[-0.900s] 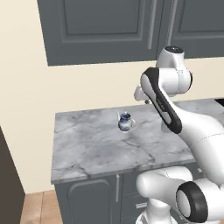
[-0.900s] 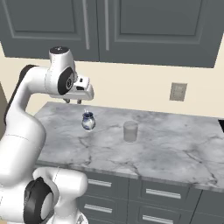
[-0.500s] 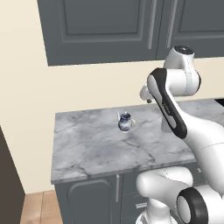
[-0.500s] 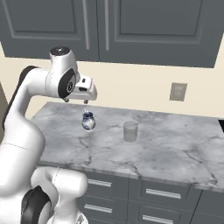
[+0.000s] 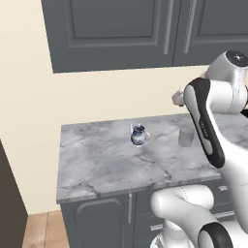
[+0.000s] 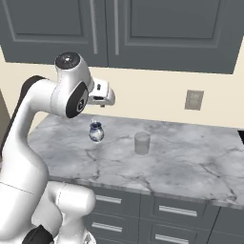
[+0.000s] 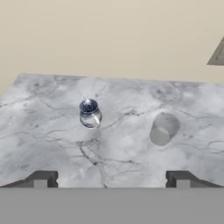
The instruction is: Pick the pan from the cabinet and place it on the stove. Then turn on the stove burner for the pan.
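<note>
The cabinet (image 6: 143, 28) hung shut above the marble table (image 5: 111, 164), so the pan presumably sat hidden inside. Likely rigid and fairly heavy, it would best be gripped by its long handle. The gripper (image 7: 111, 178) stood spread wide, holding nothing.

Even bright rendered light, soft shadows, slightly blurry

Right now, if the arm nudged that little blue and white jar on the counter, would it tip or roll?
The jar looks round-bellied on a narrow base, so a high push would probably tip it. Once down, its bulging sides would likely let it roll. Its glossy surface suggests glazed ceramic: stiff, probably slippery and breakable.
</note>
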{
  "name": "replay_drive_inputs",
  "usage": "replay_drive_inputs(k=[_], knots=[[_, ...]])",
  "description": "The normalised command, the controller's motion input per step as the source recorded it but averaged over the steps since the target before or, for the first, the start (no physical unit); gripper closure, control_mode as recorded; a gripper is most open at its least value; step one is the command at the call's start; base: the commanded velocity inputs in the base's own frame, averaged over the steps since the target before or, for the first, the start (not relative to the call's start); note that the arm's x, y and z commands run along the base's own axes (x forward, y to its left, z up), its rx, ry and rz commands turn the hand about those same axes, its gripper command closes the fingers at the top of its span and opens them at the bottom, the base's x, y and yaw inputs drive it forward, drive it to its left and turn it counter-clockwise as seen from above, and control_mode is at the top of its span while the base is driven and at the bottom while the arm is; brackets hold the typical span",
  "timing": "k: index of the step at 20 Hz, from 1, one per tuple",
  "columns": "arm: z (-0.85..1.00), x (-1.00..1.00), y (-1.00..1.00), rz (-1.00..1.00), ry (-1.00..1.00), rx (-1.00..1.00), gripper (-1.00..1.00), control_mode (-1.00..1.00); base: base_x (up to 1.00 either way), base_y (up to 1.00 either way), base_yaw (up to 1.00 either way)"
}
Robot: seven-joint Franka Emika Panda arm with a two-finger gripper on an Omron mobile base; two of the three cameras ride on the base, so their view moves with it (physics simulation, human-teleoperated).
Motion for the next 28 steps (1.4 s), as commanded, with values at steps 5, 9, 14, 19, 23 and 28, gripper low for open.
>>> replay_drive_inputs(k=[5,9,14,19,23,28], knots=[[0.53,0.0,-0.2,0.0,-0.2,0.0,-1.0,-1.0,0.0,0.0,0.0],[0.46,0.0,-0.13,0.0,-0.21,0.0,-1.0,-1.0,0.0,0.0,0.0],[0.41,0.0,-0.03,0.0,-0.25,0.0,-1.0,-1.0,0.0,0.0,0.0],[0.37,0.11,0.0,0.0,-0.27,0.0,-1.0,-1.0,0.0,0.0,0.0],[0.36,0.13,-0.01,0.0,-0.27,0.0,-1.0,-1.0,0.0,0.0,0.0],[0.26,0.27,-0.04,0.0,-0.19,0.0,-1.0,-1.0,0.0,0.0,0.0]])
